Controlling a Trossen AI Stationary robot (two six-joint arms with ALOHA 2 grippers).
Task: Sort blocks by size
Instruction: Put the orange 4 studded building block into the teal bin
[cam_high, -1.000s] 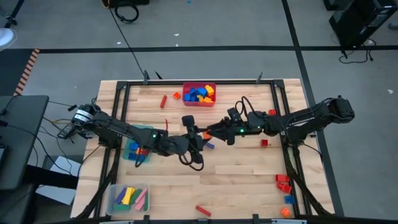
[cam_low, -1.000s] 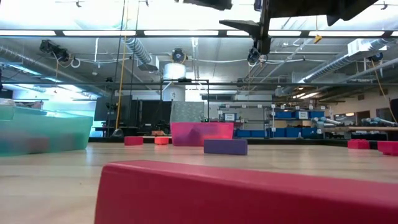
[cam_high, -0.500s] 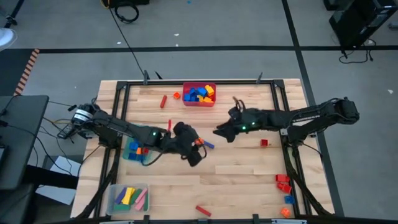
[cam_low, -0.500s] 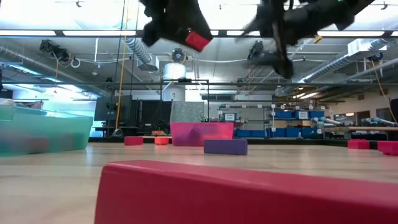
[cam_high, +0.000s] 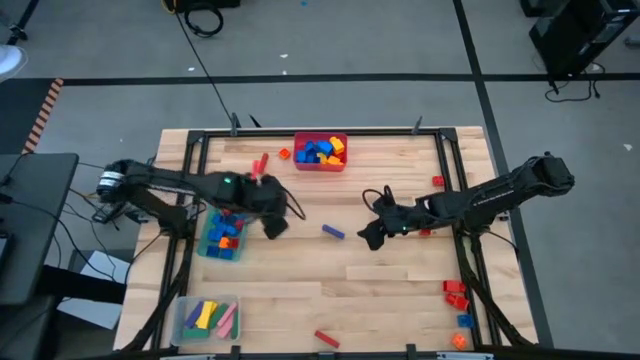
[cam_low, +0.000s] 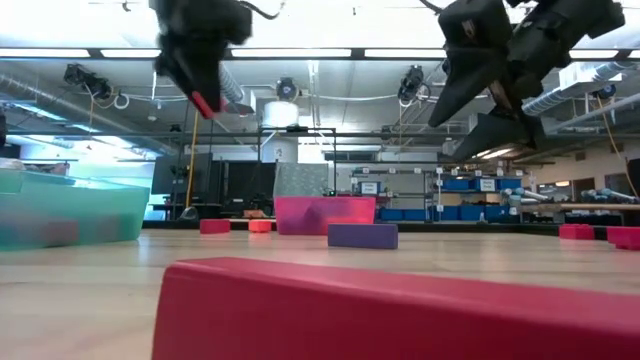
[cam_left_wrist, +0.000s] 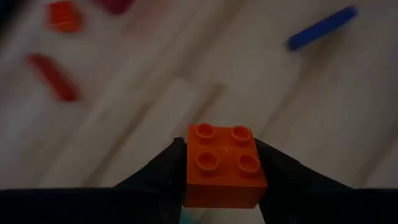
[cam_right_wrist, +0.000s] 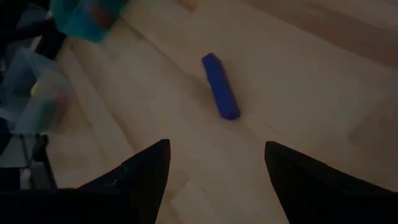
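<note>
- The left claw is clenched on an orange block, a square brick with four studs facing the wrist camera, pinched between the two dark fingers.
- From above, the left claw sits over the desk just beside the green bin, which holds red, blue and orange blocks.
- In the low view the left claw hangs well above the desk surface, with a reddish edge of the held block showing at its tip.
- The right claw is released, its two fingers spread wide with nothing between them.
- A blue bar block lies flat on the desk ahead of the right claw, apart from it and not touched.
- From above, the same blue bar block lies between the two claws, nearer the right claw than the left.
- The red bin at the far edge of the desk holds blue, yellow and orange blocks; a red bar and a small orange block lie just beside it.
- The clear bin at the near left corner holds yellow, green, pink and blue long blocks.
- Loose red blocks lie near the right edge, and one red bar lies at the near edge.
</note>
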